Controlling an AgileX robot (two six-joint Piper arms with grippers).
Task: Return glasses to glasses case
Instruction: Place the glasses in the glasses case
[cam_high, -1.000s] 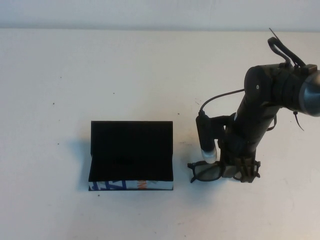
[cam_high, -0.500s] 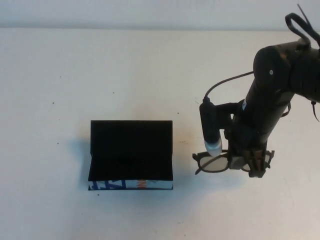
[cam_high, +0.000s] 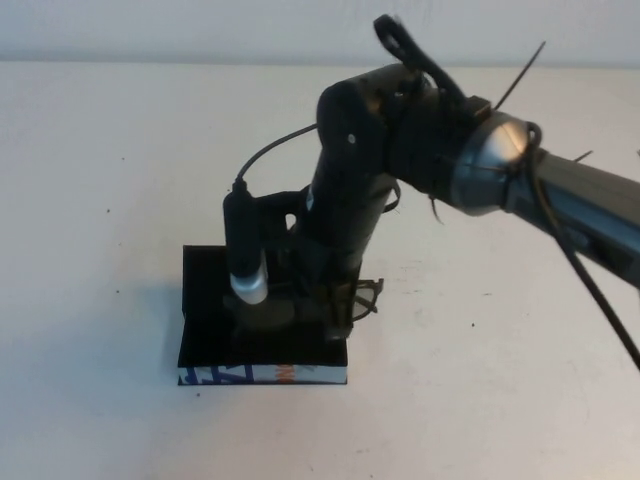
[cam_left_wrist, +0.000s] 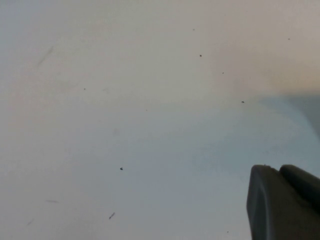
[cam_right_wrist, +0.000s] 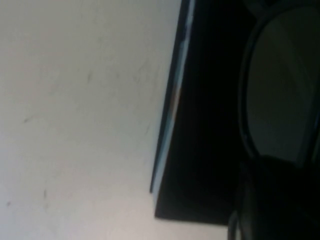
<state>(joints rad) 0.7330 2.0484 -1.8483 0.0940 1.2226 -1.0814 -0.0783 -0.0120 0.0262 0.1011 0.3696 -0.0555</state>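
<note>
Since a second ago, when they lay on the table to the right of the box, the glasses have travelled left with my right end effector and now hang over the open glasses case. I have them clenched between my right fingers; from above one temple end sticks out past the case's right edge, and most of the frame is hidden under my arm. My right wrist camera shows one lens over the black lining, with the case's white printed side meeting the pale table. Whether the glasses touch the lining I cannot tell. The case sits with its flap lid raised at the far side. My left end effector is over bare table in its own wrist view only; I cannot tell how it is set.
</note>
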